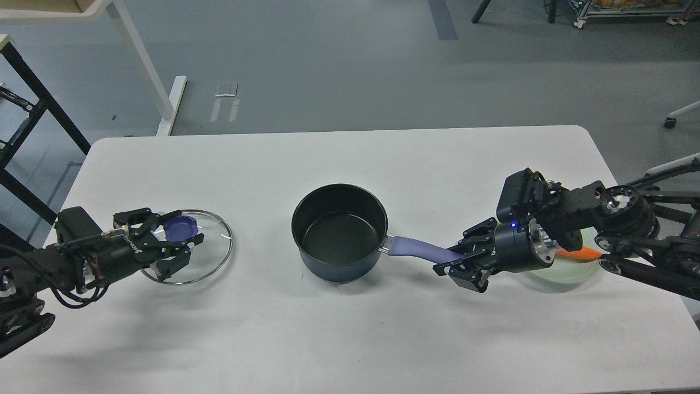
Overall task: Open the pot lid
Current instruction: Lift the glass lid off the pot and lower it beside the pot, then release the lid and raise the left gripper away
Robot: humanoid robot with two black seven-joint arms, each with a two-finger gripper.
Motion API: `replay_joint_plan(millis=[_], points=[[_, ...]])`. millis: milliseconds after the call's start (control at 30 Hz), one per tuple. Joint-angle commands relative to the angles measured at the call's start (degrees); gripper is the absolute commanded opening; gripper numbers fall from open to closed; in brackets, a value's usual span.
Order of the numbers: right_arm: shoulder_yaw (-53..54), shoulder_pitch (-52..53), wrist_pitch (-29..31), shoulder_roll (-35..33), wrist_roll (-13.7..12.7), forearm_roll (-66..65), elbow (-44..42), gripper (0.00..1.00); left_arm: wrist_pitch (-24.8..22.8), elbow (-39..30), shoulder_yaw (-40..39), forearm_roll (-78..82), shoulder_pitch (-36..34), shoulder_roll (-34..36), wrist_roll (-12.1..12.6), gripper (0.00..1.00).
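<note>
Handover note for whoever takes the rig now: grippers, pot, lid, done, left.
Left gripper: closed on the lid's knob.
Right gripper: closed on the pot's handle.
Pot: table centre, uncovered, inside empty.
Lid: held just over the table, left of the pot.
Green plate: behind the right arm, something orange on it.
Done: lid off.
Left: probably set the lid down, let go and pull back both arms.
</note>
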Motion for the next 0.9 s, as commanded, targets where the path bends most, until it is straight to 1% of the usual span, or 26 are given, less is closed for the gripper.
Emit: replay_joint_plan(millis=[0, 133, 167, 233, 267, 333, 400, 433, 567, 667, 767, 800, 867], points=[[-0.07, 0.0, -0.01, 0.0, -0.02, 0.0, 0.0, 0.29, -0.01, 0.56, -0.04, -0.02, 0.47, -0.48, 0.0, 0.49], [0.02, 0.0, -0.01, 0.09, -0.02, 0.0, 0.0, 0.3, -0.01, 1.26, -0.04, -0.02, 0.56, -0.66, 0.0, 0.58], [0.02, 0.0, -0.01, 0.09, -0.02, 0.0, 0.0, 0.3, -0.01, 1.26, -0.04, -0.02, 0.56, -0.83, 0.0, 0.64], [0.02, 0.0, -0.01, 0.09, -0.02, 0.0, 0.0, 0.3, -0.01, 1.26, -0.04, -0.11, 0.56, -0.92, 0.0, 0.79], [0.02, 0.0, -0.01, 0.09, -0.02, 0.0, 0.0, 0.3, -0.01, 1.26, 0.04, -0.11, 0.56, -1.01, 0.0, 0.83], [0.02, 0.0, -0.01, 0.09, -0.02, 0.0, 0.0, 0.3, -0.01, 1.26, 0.05, -0.54, 0.56, -1.01, 0.0, 0.86], [0.02, 0.0, -0.01, 0.09, -0.02, 0.0, 0.0, 0.3, -0.01, 1.17, 0.13, -0.72, 0.56, -1.01, 0.0, 0.95], [0.02, 0.0, -0.01, 0.09, -0.02, 0.0, 0.0, 0.3, -0.01, 0.91, 0.22, -0.81, 0.47, -1.01, 0.0, 0.97], [0.02, 0.0, -0.01, 0.09, -0.02, 0.0, 0.0, 0.3, -0.01, -1.02, 0.31, -2.21, 0.12, -0.22, 0.0, 0.98], [0.02, 0.0, -0.01, 0.0, -0.02, 0.09, 0.0, 0.3, -0.01, -6.37, 0.22, -8.34, -0.85, 1.88, 0.0, 0.98], [0.02, 0.0, -0.01, 0.0, -0.02, 0.0, 0.0, 0.3, -0.01, -12.34, 0.13, -18.97, -5.49, 6.28, 0.0, 0.98], [0.02, 0.0, -0.01, 0.0, -0.02, 0.09, 0.0, 0.3, -2.67, -14.1, -0.3, -23.79, -7.68, 6.98, 0.0, 0.98], [0.02, 0.0, -0.01, 0.09, -0.02, 0.0, 0.0, 0.3, -10.92, -15.17, -0.48, -34.16, -11.03, 7.43, 0.0, 0.98]])
